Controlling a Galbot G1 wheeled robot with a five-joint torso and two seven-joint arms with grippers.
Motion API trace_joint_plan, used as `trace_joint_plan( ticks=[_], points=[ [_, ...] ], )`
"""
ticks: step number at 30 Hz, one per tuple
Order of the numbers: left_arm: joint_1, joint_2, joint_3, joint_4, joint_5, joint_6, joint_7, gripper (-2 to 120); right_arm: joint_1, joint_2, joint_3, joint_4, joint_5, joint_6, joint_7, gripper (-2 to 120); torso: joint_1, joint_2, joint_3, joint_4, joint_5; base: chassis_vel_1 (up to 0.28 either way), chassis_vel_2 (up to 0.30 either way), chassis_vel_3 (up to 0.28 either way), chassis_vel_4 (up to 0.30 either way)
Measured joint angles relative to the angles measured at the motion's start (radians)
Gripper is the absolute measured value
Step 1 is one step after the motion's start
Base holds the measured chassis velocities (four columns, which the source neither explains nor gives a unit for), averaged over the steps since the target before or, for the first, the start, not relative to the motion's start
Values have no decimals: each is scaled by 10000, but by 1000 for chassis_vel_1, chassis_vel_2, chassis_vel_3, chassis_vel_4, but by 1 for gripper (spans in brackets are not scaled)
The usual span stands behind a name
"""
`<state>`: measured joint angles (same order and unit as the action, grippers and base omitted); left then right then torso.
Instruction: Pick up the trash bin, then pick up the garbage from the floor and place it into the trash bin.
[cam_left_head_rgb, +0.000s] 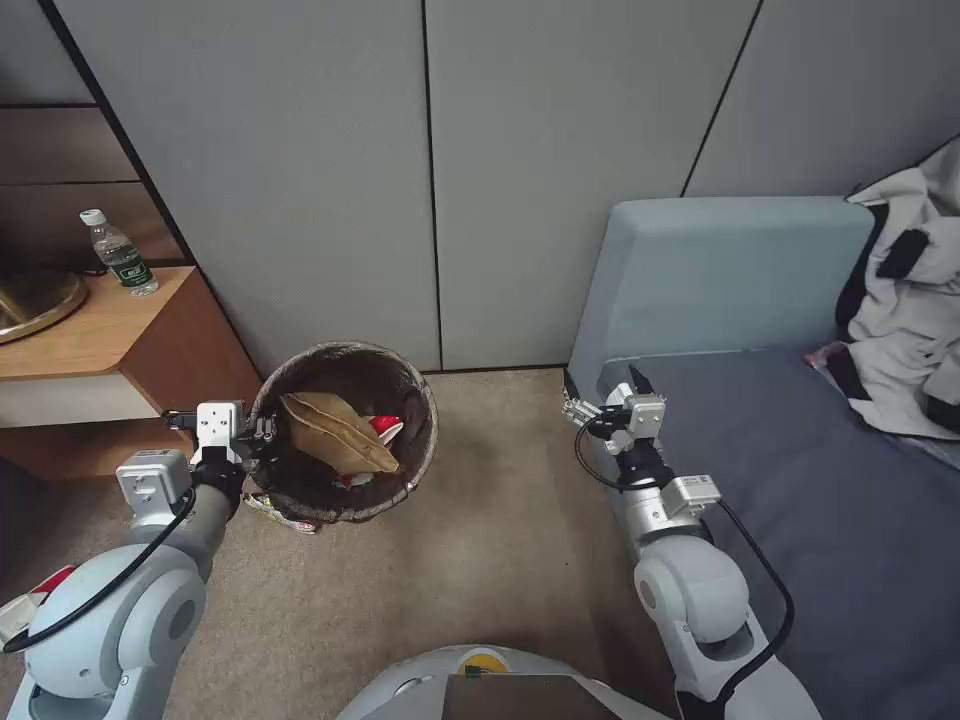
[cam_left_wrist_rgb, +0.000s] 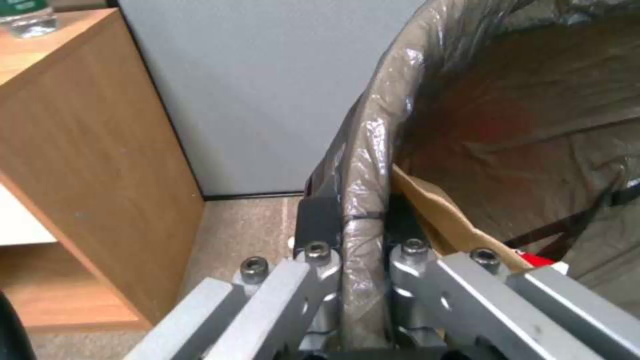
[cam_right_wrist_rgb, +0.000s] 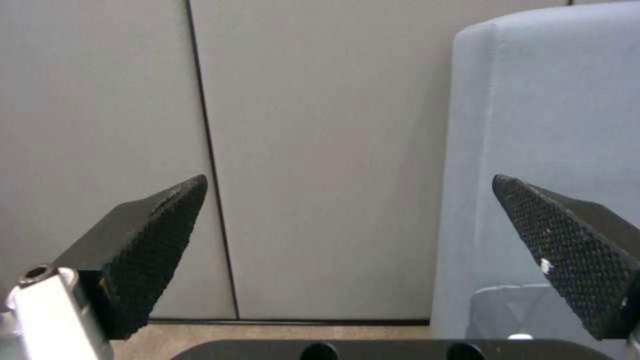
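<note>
The trash bin (cam_left_head_rgb: 428, 425), round with a dark brown bag over its rim, is by the wall between the wooden cabinet and the bed. My left gripper (cam_left_head_rgb: 265, 432) is shut on its left rim; in the left wrist view the fingers (cam_left_wrist_rgb: 319, 220) clamp the bag-covered rim (cam_left_wrist_rgb: 373, 125) from both sides. Garbage lies inside the bin: a tan paper bag (cam_left_head_rgb: 335, 430) (cam_left_wrist_rgb: 440, 215) and a red-and-white piece (cam_left_head_rgb: 385, 428). A crumpled wrapper (cam_left_head_rgb: 285, 518) peeks out at the bin's near lower edge. My right gripper (cam_left_head_rgb: 605, 395) (cam_right_wrist_rgb: 347, 225) hangs open and empty by the bed's corner.
A wooden cabinet (cam_left_head_rgb: 100, 330) at the left carries an upright water bottle (cam_left_head_rgb: 120, 255) and a brass lamp (cam_left_head_rgb: 30, 300). The bed (cam_left_head_rgb: 800, 480) with its blue-grey headboard (cam_left_head_rgb: 720, 270) and white-and-black clothing (cam_left_head_rgb: 910, 300) takes up the right. Beige carpet (cam_left_head_rgb: 500, 520) lies between them.
</note>
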<state>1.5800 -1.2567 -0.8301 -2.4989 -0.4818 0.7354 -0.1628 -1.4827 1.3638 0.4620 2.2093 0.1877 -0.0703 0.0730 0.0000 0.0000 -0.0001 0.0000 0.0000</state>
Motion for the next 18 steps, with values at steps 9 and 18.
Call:
trace_joint_plan(
  ticks=[9, 18],
  points=[
    [-24, -63, 25, 32, 33, 0, -2, 2, 111, -123, 30, -42, 168, -129, 0, 100, 0, 0, 0, 0, 0, 45, 41, 45, 47],
    [-37, -62, 41, 65, 33, 0, -2, 2, 219, -126, -40, -143, 184, -189, -2, 100, 0, 0, 0, 2, 0, 103, 93, 94, 93]
  ],
)
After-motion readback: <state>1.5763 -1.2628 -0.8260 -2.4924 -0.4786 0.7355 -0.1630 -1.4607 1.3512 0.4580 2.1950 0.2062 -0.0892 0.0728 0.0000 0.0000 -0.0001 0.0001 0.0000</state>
